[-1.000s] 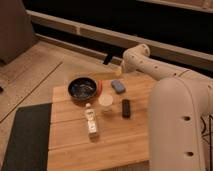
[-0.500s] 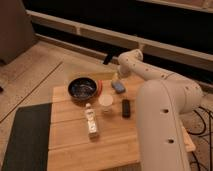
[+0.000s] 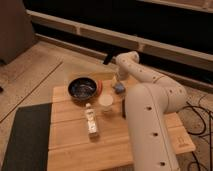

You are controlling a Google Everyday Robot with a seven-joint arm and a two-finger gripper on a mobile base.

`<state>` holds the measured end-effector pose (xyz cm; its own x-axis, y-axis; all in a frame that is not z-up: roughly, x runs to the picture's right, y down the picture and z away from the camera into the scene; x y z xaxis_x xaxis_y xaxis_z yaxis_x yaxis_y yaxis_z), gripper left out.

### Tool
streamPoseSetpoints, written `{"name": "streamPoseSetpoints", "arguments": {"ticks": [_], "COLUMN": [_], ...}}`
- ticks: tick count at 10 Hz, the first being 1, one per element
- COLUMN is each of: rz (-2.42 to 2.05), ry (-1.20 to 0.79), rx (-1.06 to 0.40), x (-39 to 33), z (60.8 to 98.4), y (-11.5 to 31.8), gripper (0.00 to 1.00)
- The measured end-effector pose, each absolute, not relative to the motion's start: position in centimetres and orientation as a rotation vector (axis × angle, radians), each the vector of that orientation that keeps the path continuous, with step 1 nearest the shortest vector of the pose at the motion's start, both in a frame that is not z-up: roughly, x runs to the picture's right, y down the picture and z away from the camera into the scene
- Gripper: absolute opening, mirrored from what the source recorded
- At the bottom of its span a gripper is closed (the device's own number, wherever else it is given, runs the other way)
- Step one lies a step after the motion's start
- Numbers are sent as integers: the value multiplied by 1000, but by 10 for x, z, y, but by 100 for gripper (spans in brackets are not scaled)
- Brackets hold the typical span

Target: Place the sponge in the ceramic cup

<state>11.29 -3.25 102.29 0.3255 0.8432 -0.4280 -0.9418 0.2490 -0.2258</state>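
on the wooden table point(image 3: 70, 145) the white arm point(image 3: 150, 115) bends down at the far side. its gripper point(image 3: 116, 78), jaws spread and empty, hangs just above the sponge point(image 3: 119, 89). the sponge lies flat, near the ceramic cup point(image 3: 105, 101).

Dim, warm light, seemingly from above, turns the wooden tabletop point(image 3: 70, 145) and the white arm point(image 3: 150, 115) yellowish, while the wall point(image 3: 165, 25) behind sinks to near black. A faint sheen sits on the dark bowl point(image 3: 82, 88). Shadows are soft and short. Everything looks blurred and grainy; the pincer point(image 3: 116, 80), low over the tabletop's far side, is a murky smudge
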Motion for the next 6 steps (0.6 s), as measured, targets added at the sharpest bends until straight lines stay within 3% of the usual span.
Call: {"name": "streamPoseSetpoints", "arguments": {"ticks": [3, 4, 6], "rz": [1244, 1246, 1253], "ry": [255, 251, 219], "rx": [-528, -535, -547], "x": [109, 108, 104], "z": [1036, 1039, 1043], "y": [-25, -25, -29], "gripper": [64, 58, 34]}}
